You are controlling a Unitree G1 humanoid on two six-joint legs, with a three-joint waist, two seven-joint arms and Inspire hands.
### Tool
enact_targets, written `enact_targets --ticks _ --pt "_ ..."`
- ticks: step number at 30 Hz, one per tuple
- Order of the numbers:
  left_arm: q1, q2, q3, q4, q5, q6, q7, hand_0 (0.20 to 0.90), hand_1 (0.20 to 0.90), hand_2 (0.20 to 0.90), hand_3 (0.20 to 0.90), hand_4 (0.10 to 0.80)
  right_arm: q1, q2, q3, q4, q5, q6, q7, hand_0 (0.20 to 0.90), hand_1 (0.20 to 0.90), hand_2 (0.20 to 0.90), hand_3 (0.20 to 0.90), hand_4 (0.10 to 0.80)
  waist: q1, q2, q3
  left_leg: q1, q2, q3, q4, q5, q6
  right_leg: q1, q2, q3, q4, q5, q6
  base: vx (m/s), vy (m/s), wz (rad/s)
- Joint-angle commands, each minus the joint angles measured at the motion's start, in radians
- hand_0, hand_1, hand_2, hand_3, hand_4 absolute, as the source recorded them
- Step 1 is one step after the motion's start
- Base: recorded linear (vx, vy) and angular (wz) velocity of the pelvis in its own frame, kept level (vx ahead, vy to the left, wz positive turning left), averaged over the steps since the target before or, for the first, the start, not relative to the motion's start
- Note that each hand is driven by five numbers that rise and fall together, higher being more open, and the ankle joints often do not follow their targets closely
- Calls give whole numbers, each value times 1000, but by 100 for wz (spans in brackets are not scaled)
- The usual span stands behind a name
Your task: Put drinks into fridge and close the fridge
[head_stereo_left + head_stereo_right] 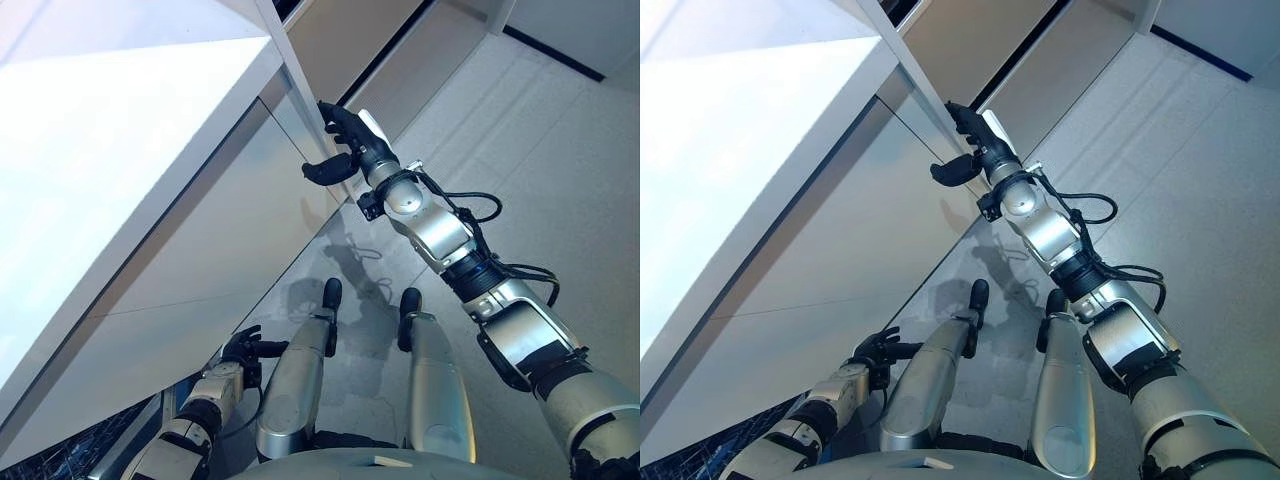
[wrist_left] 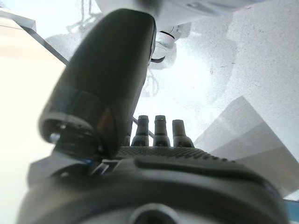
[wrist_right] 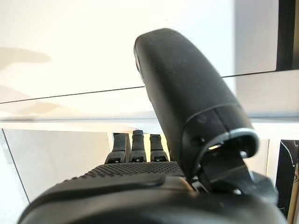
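Observation:
The white fridge [image 1: 110,150] rises on the left, with a pale grey panel [image 1: 220,250] below its top surface. My right hand [image 1: 348,145] is raised to the fridge's thin white edge [image 1: 290,70]. Its fingers are straight and lie against that edge, and its thumb stands out to the side; it holds nothing. The right wrist view shows the straight fingers [image 3: 135,147] in front of white panels. My left hand [image 1: 245,350] hangs low beside the grey panel, open and empty, and it also shows in the left wrist view [image 2: 159,130]. I see no drinks.
Pale speckled floor [image 1: 540,150] spreads to the right of the fridge. A beige panel [image 1: 350,40] with a dark gap beside it stands behind the fridge edge. A dark patterned object [image 1: 60,455] sits at the lower left corner.

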State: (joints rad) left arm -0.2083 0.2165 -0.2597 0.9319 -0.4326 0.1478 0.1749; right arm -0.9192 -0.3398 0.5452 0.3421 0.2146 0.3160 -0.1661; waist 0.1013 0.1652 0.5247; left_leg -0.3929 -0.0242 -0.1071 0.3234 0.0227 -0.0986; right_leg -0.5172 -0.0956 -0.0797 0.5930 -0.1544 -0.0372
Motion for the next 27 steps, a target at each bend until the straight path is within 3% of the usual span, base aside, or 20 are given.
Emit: enact_targets --ticks 1,9,13,18,21,27 --pt "66 50 -20 -31 27 -30 -10 900 900 900 900 800 -213 159 61 -96 22 -188 -18 900 900 900 900 800 40 32 -7 1 -110 96 61 -33 132 87 6 -58 -109 47 -20 -11 -6 14" --pt "79 52 -24 -46 71 -71 -15 900 900 900 900 800 -188 108 -38 -118 -65 -297 -295 900 900 900 900 800 33 0 -25 42 -99 85 48 -48 138 138 22 -55 -142 52 -23 13 -14 5" --pt "77 57 -17 -64 80 -90 18 900 900 900 900 800 -118 73 -94 -142 -51 -319 -348 900 900 900 900 800 15 -31 -53 79 -88 82 13 -51 138 179 28 -47 -194 70 -17 8 -13 1" --pt "71 71 1 -91 56 -8 79 900 900 900 900 800 112 -8 -162 -118 -1 -331 -343 900 900 900 900 800 -21 -92 -115 174 -66 94 -66 -52 132 290 28 -47 -309 101 5 82 -65 2" --pt "138 69 61 -95 57 23 66 900 900 900 900 800 471 -62 -283 -141 69 -407 -233 900 900 900 900 800 -69 -132 -191 267 -45 109 -147 -48 130 383 41 -36 -407 129 29 125 -57 -7" --pt "245 44 126 -106 71 -33 11 900 900 900 900 800 858 -19 -399 -54 43 -402 -123 900 900 900 900 800 -119 -165 -308 393 -31 139 -253 -47 132 502 59 -19 -523 162 58 111 -35 -18"
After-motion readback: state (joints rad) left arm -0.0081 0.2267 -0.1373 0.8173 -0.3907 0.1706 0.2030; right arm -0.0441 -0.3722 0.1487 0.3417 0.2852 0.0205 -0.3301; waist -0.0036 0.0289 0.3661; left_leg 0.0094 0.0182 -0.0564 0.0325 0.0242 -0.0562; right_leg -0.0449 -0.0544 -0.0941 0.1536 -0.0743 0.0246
